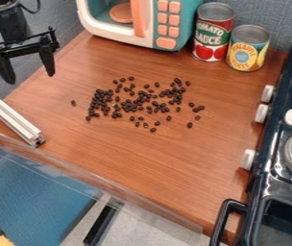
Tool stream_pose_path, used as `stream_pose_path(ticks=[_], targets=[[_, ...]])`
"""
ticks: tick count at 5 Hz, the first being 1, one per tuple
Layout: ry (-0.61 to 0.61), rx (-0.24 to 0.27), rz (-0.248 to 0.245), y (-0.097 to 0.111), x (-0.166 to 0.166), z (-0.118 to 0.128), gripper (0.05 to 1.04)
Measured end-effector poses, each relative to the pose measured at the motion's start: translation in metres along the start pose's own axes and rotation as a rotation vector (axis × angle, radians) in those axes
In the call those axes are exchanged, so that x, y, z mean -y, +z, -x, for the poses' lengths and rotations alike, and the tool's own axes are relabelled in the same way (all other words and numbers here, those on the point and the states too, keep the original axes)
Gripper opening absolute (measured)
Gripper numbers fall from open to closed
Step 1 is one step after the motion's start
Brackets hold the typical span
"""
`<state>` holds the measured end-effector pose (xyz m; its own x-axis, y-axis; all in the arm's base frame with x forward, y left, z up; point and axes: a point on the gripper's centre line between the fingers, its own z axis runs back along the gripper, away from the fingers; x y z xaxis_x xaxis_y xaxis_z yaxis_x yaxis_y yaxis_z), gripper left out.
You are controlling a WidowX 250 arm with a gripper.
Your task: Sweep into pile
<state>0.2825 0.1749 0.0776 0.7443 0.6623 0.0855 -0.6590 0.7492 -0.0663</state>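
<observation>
Bright, even light — faint shadows, soft sheen on the counter [168, 153].

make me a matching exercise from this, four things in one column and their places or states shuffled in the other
1. dark beans
2. gripper
3. metal bar
4. red can

A. lying near the left edge of the view
B. between the toy microwave and the yellow can
C. scattered loosely on the wooden surface
D. open, at the upper left

Pairs: 1-C, 2-D, 3-A, 4-B
</observation>
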Motion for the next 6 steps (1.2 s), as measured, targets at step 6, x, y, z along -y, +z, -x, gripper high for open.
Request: stream_pose_path(ticks=[6], targets=[[0.270, 0.088, 0.009, -0.031, -0.021, 0.012, 0.999]])
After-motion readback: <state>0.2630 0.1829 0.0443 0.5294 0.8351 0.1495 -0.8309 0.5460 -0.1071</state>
